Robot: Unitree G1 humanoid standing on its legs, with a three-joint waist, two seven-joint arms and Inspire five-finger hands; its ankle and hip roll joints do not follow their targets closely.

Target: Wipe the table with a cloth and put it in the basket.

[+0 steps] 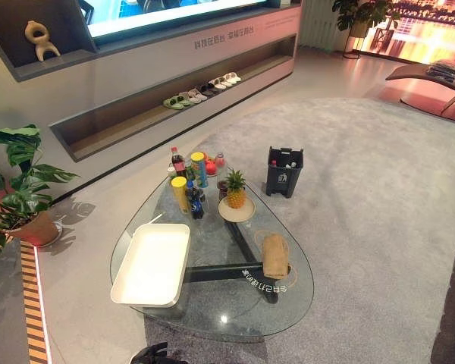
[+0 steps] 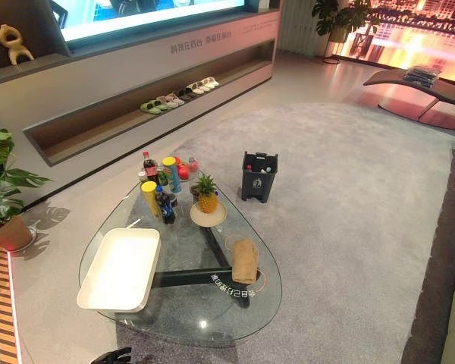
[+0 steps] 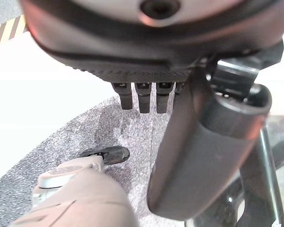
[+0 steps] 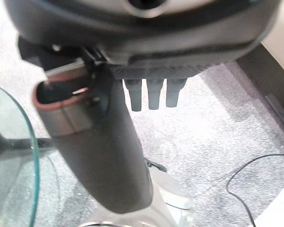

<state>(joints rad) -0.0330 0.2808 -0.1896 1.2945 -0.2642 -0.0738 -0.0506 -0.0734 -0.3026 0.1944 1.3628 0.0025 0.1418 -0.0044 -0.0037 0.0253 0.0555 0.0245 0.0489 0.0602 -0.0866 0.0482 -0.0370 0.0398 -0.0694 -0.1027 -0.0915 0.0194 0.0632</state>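
A folded tan cloth (image 1: 274, 255) lies on the right part of the round glass table (image 1: 235, 312), also seen as cloth (image 2: 244, 261). A shallow white basket (image 1: 152, 263) rests on the table's left side, with nothing in it. My left hand (image 1: 156, 353) peeks in at the near edge, below the table and apart from both. In the left wrist view the left hand (image 3: 146, 52) hangs over grey carpet with straight fingers (image 3: 144, 98), holding nothing. The right hand (image 4: 151, 42) also hangs with straight fingers (image 4: 154, 97), beside the table's glass rim (image 4: 34, 156).
At the table's far end stand several bottles and cans (image 1: 188, 182) and a pineapple on a plate (image 1: 236, 193). A black bin (image 1: 284, 171) sits on the carpet beyond. A potted plant (image 1: 19, 193) is at the left, by a low shelf with shoes (image 1: 201, 92).
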